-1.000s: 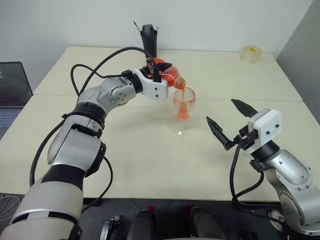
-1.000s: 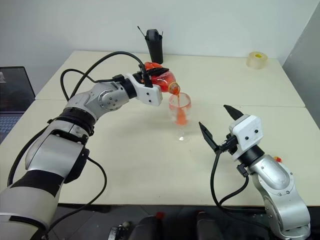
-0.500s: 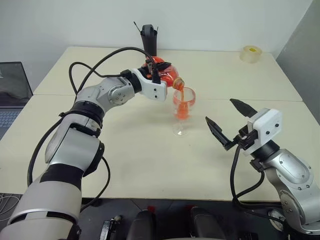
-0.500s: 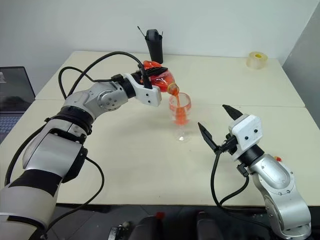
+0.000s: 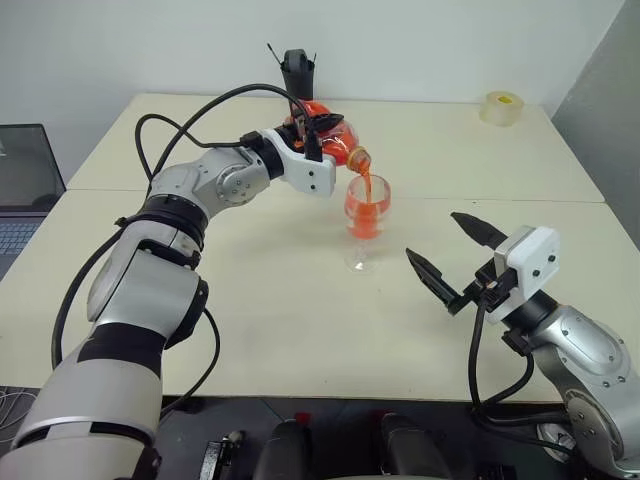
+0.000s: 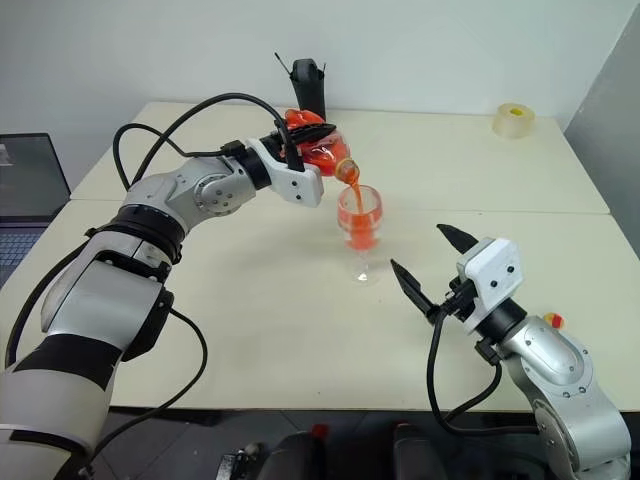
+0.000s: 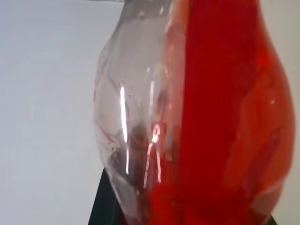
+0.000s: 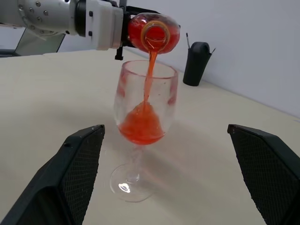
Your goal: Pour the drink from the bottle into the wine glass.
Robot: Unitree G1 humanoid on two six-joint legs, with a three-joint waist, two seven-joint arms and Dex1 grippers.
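Left gripper [image 5: 318, 135] clenches tilted clear plastic bottle [image 5: 335, 148], red-orange drink [image 8: 149, 70] streaming into clear stemmed wine glass [image 5: 365, 222] mid-table; right gripper [image 5: 448, 258] released.

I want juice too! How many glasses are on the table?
1. The only wine glass stands mid-table, under the tipped bottle, catching the red drink. None seems hidden.

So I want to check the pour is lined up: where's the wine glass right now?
In the left eye view the wine glass stands mid-table, directly under the mouth of the tilted bottle held by the left hand, with the open right hand to its right.
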